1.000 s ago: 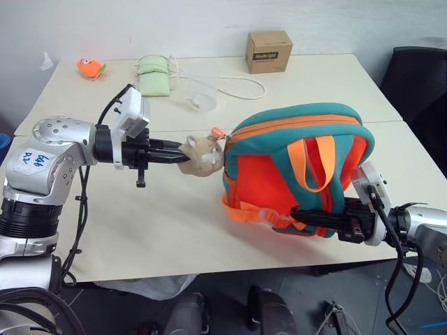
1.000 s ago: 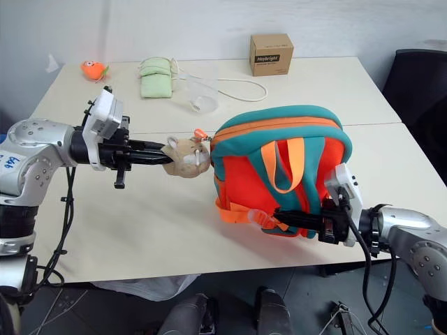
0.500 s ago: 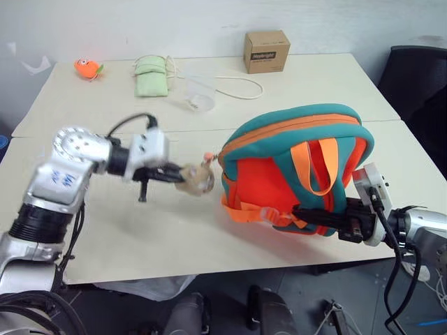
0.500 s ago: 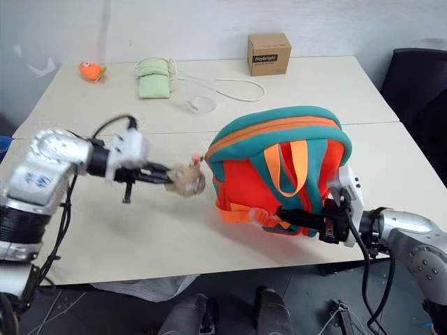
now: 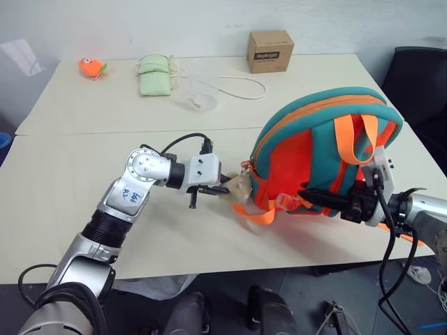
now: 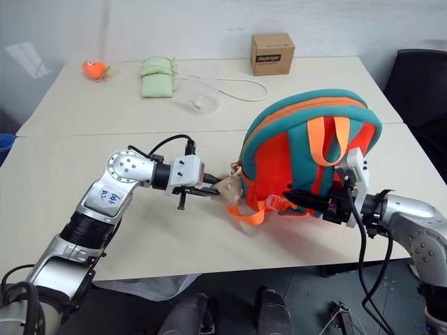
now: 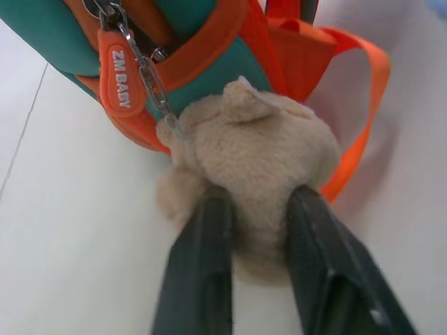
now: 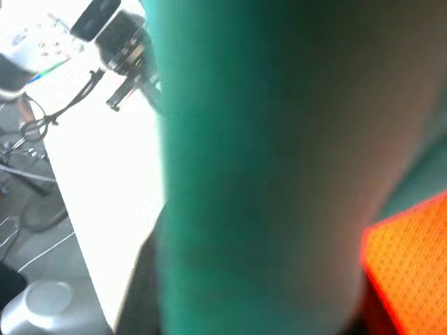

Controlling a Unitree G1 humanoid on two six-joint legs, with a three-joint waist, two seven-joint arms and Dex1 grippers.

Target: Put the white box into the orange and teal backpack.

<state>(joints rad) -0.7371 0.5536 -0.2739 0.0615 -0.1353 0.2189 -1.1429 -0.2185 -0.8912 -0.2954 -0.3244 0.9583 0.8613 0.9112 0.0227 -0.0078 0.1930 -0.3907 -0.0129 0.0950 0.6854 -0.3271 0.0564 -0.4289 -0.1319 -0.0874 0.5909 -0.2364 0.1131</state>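
Orange and teal backpack (image 5: 321,157), soft and floppy, stands tilted near the worktop (image 5: 84,167) front edge, left claw (image 7: 255,209) pinching its plush hamster charm (image 7: 255,164), right claw (image 5: 314,200) at its straps, grip unclear; firmer hold likely nearer the zipper rim.

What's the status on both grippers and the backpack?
Left gripper clamps hamster charm. Right gripper against orange and teal backpack, grip unclear. Backpack zipped shut.
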